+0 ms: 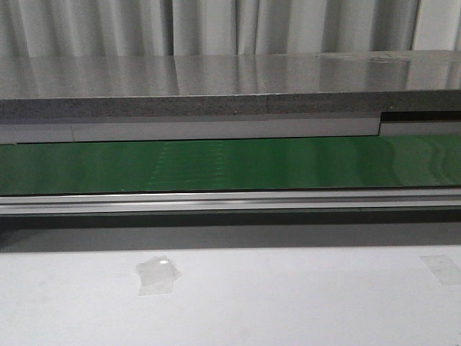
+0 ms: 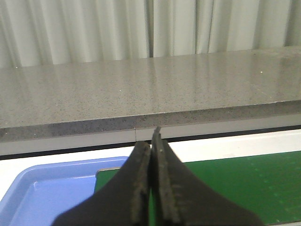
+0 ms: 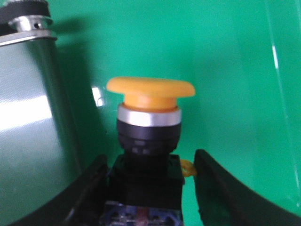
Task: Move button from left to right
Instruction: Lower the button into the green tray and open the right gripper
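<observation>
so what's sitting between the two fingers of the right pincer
The button: its black body sits between the right pincer's fingers, yellow cap sticking out past them. A gap shows on one side. Right wrist view only.

Front view: belt (image 1: 230,164) across mid-frame; ledge (image 1: 216,90) above it, curtain (image 1: 216,25) at top; rail (image 1: 230,202) below belt; table (image 1: 288,303) along bottom, tape (image 1: 157,274) at lower left. Right wrist view: button (image 3: 149,136) centre, between right tool (image 3: 148,186) fingers. Left wrist view: tray (image 2: 47,193) lower left, beside belt.
</observation>
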